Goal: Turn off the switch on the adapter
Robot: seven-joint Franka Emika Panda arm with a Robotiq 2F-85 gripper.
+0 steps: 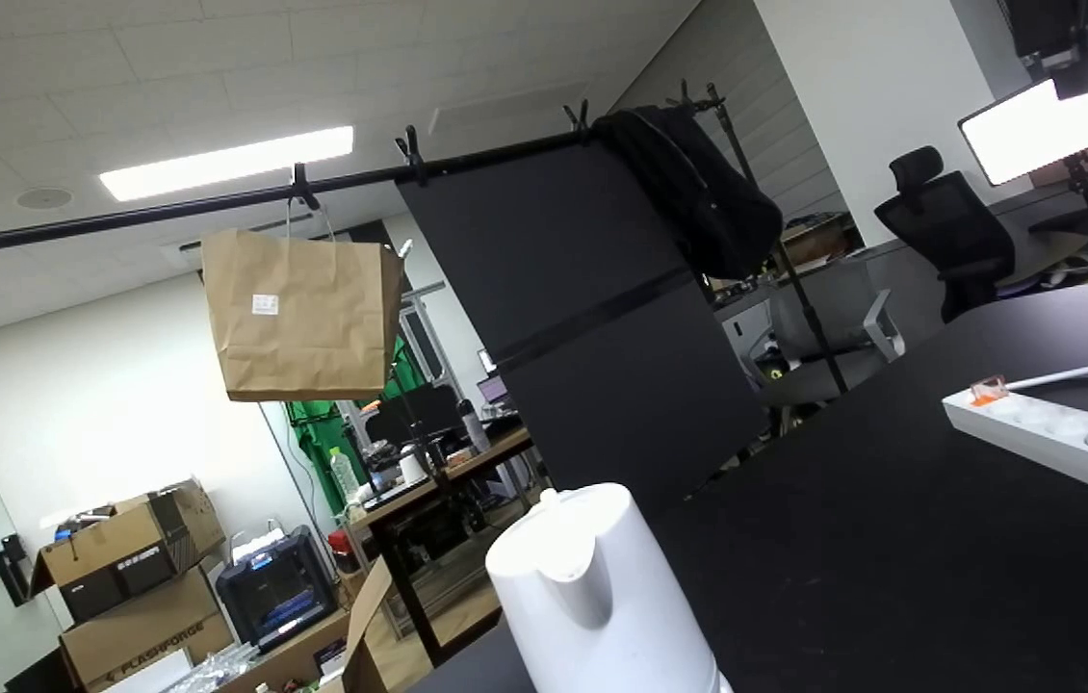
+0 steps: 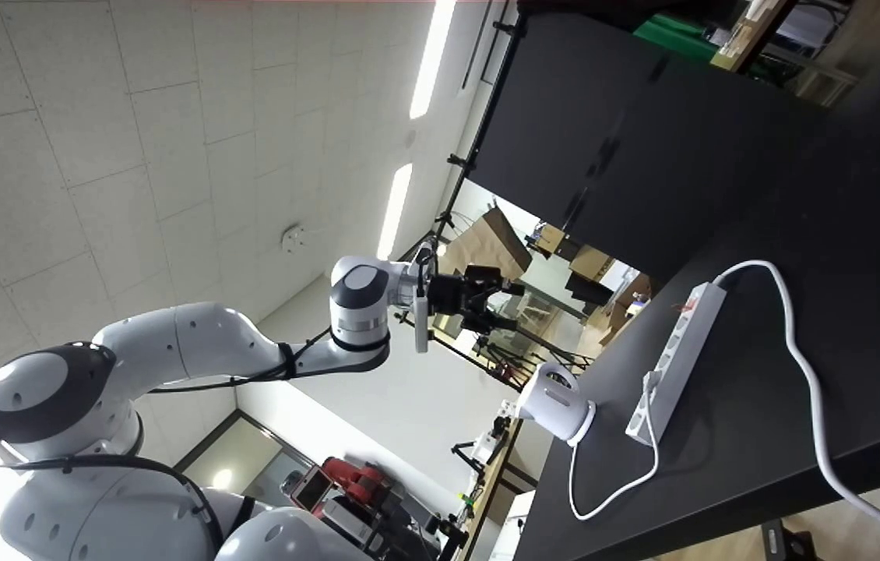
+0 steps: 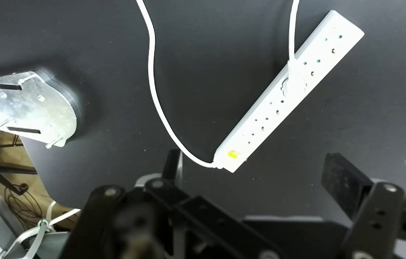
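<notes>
The adapter is a long white power strip [image 3: 273,109] on the black table, seen in the wrist view and in both exterior views [image 1: 1035,423] [image 2: 677,366]. Its switch [image 3: 233,154] is at the cord end; it looks bright yellow in the wrist view and orange in an exterior view [image 1: 989,393]. A white plug [image 3: 294,84] sits in one socket. My gripper [image 3: 258,172] is open and empty. In an exterior view, the gripper [image 2: 514,306] is well above the table, apart from the strip. In the wrist view the switch end appears between the fingers, farther down.
A white kettle [image 2: 555,403] stands on the table, also in an exterior view [image 1: 602,606]. The strip's white cable [image 3: 152,79] curves across the table. A metal bracket [image 3: 34,108] sits at the table edge. Dark parts [image 1: 1074,67] show before a light panel.
</notes>
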